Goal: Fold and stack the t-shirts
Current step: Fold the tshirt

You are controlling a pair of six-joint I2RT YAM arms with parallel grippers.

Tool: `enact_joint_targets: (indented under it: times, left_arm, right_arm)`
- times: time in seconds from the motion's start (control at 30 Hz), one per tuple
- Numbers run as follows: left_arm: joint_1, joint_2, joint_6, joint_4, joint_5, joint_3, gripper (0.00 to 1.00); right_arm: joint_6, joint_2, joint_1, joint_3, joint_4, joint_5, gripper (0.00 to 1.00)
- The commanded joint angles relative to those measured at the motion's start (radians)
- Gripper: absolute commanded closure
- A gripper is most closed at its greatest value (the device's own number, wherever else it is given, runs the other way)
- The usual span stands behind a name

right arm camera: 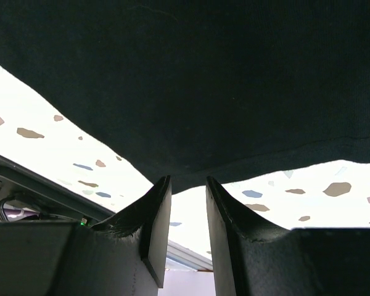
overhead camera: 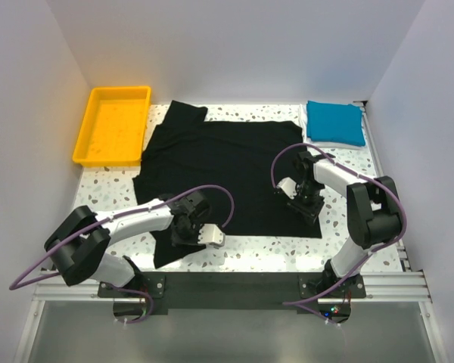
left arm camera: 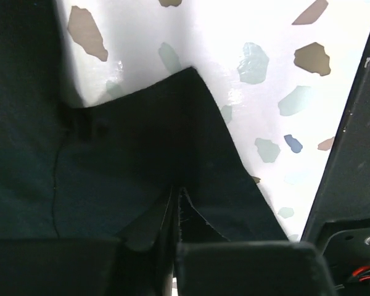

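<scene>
- Starting first fold of black t-shirt [overhead camera: 227, 162], flat on surface [overhead camera: 272, 251].
- Left pincer shut but empty, just over near sleeve; nothing in part-open right pincer [right arm camera: 188, 183].
- Next: grip sleeve with left, shut right on hem, lift evenly.

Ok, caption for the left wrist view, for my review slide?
Left hand shut and empty over the flat sleeve of the black t-shirt on the speckled table.

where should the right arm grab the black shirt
The near hem of the black shirt, by its right corner, coming down from the near side: that edge lies flat and free on the table, ahead of the open right gripper.
</scene>
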Motion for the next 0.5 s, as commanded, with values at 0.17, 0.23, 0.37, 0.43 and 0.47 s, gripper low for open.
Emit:
enact_joint_targets:
  times: [0.17,0.23,0.37,0.43,0.47]
  left_arm:
    - [-0.004,-0.018,0.018,-0.128,0.1,0.078,1.0]
    - [-0.004,-0.026,0.006,-0.132,0.102,0.104,0.75]
    - [-0.016,-0.113,-0.016,-0.024,0.093,0.049,0.53]
    - [-0.027,-0.127,-0.036,0.042,0.076,0.006,0.52]
    - [-0.033,-0.126,-0.04,0.061,0.061,-0.009,0.52]
  right_arm:
    - [0.005,0.009,-0.006,-0.001,0.014,0.008,0.67]
    - [0.005,0.009,-0.006,-0.001,0.014,0.005,0.67]
    - [0.006,0.007,-0.006,-0.004,0.017,0.008,0.67]
    - [0.008,0.007,-0.006,-0.007,0.019,0.009,0.67]
    - [0.009,0.006,-0.006,-0.007,0.019,0.011,0.67]
